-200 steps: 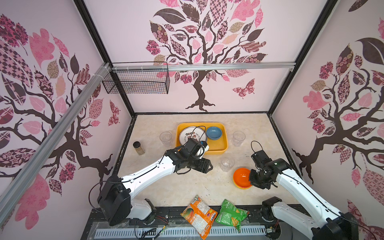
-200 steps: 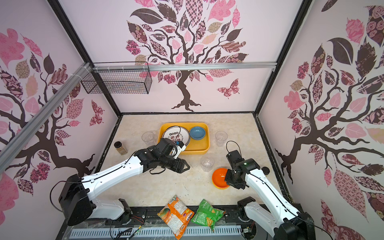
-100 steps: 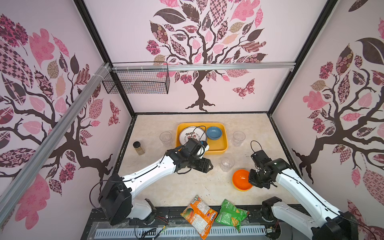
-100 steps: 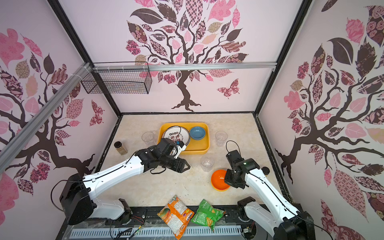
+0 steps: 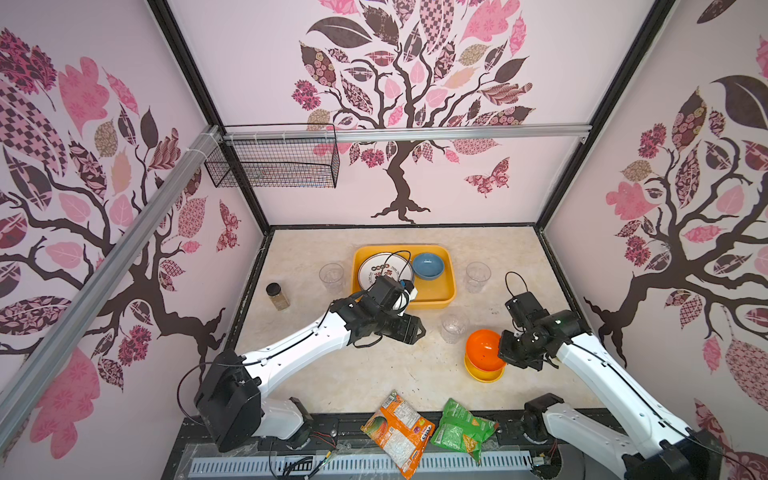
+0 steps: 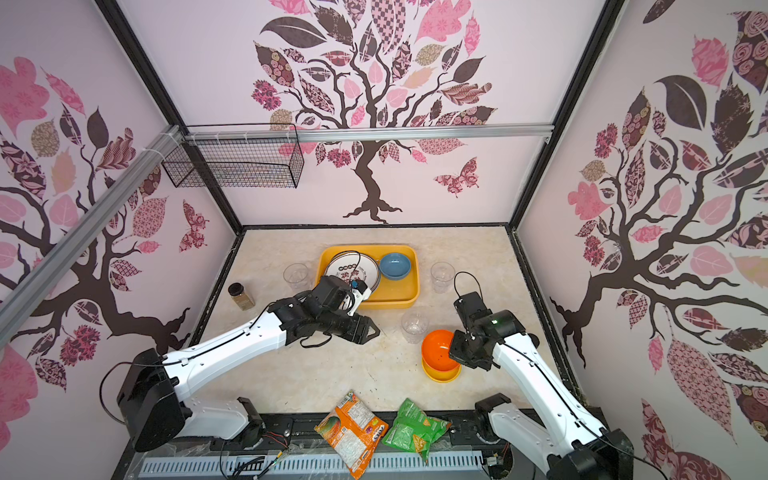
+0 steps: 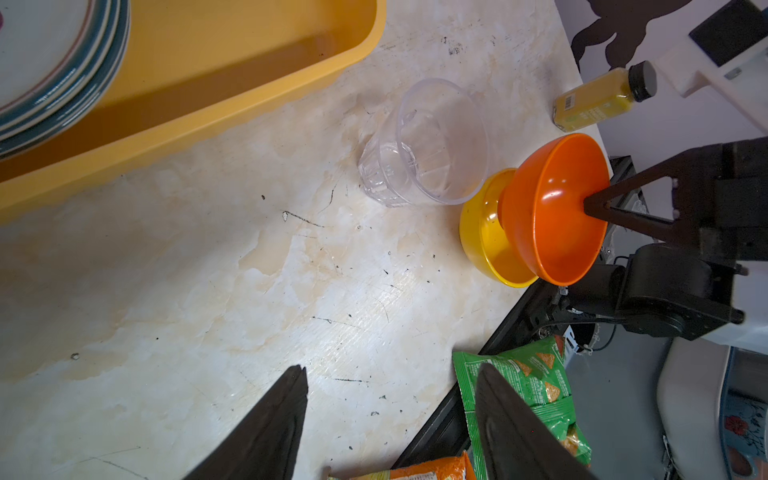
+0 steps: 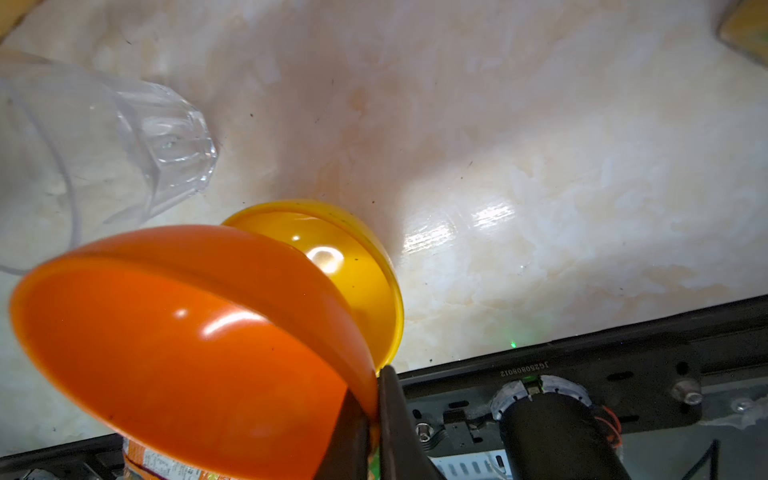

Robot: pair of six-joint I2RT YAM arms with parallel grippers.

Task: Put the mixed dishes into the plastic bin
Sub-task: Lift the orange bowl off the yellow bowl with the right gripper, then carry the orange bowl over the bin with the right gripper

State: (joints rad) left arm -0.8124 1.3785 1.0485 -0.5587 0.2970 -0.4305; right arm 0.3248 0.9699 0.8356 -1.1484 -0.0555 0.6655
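Top views, both, showed three clear cups upright on the table, stacked plates of unclear number, two snack bags and one spice jar. The plastic bin held the plates and the blue bowl. On the right, the right gripper pinched the rim of the orange bowl, which hung tilted just above the yellow bowl with one cup beside it. Near the bin, the left gripper had its fingers spread.

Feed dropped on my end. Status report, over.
Right gripper shut on orange bowl rim, bowl tilted over yellow bowl. Left gripper open, empty. Clear cup stands between bowls and plastic bin.
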